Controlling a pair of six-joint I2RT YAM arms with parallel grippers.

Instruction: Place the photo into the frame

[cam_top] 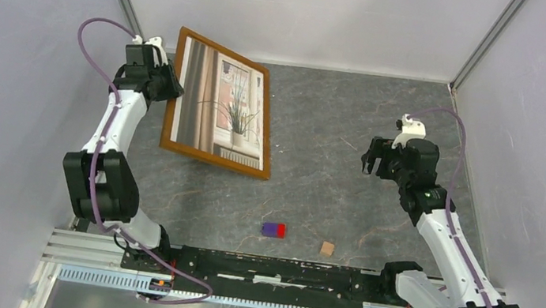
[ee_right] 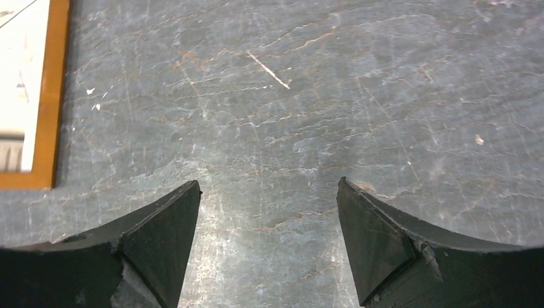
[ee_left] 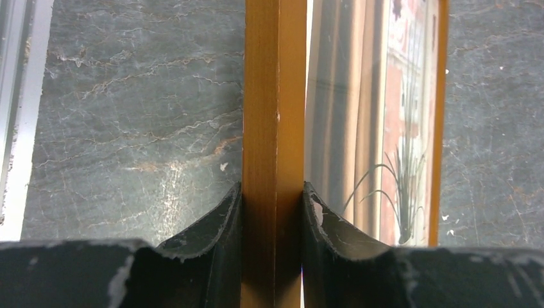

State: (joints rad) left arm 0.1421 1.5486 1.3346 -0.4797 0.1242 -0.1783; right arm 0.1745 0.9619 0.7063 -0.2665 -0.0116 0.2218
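The frame [cam_top: 213, 160], thin orange-brown wood, stands tilted at the back left of the table with its left side raised. The photo [cam_top: 224, 104] of a curtained window and a potted plant sits inside it. My left gripper [cam_top: 171, 85] is shut on the frame's left moulding. In the left wrist view the fingers [ee_left: 221, 224] press both sides of the frame's edge [ee_left: 272, 96], with the photo [ee_left: 365, 115] to the right. My right gripper [cam_top: 370, 163] hovers open over bare table, well right of the frame. Its wrist view shows wide-apart fingers [ee_right: 173, 231] and the frame's corner [ee_right: 48, 115] at far left.
A small red and blue block [cam_top: 273, 229] and a small wooden cube [cam_top: 327, 248] lie near the front middle. A metal rail [cam_top: 261, 280] runs along the near edge. Pale walls [cam_top: 13, 48] close in the left, back and right.
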